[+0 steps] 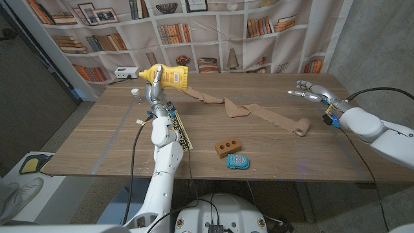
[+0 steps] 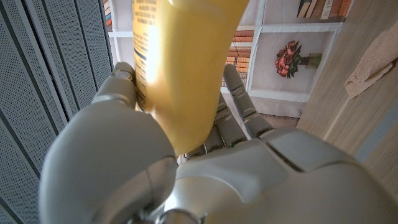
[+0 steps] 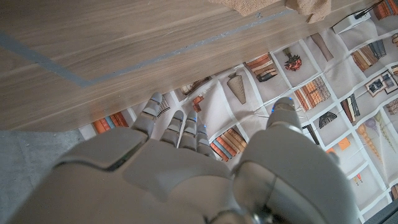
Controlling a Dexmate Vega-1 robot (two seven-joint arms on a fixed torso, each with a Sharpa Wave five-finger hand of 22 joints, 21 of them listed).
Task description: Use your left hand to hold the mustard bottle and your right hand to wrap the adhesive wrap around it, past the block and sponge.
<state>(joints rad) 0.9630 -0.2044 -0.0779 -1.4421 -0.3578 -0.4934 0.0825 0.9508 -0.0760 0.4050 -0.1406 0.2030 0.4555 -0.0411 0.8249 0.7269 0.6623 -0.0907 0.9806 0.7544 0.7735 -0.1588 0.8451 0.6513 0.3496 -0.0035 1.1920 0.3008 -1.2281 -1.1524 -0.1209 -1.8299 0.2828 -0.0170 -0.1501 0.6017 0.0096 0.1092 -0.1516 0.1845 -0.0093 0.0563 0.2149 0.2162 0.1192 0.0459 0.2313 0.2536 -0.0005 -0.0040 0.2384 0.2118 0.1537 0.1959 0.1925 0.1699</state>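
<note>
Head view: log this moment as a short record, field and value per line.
mustard bottle: lifted on its side, gripped by the left hand
adhesive wrap: unrolled across the table from the bottle, roll end at right
right hand: empty, fingers apart, apart from the wrap
block: near edge, beside the sponge

The wooden table (image 1: 97, 139) bears wrap (image 1: 259, 111), block (image 1: 228, 147), sponge (image 1: 237, 162), small clear bottle.

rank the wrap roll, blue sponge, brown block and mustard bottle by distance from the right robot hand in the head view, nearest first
From the right robot hand:
1. Wrap roll, just in front of it.
2. Blue sponge, near the front edge.
3. Brown block, beside the sponge.
4. Mustard bottle, far left.
</note>
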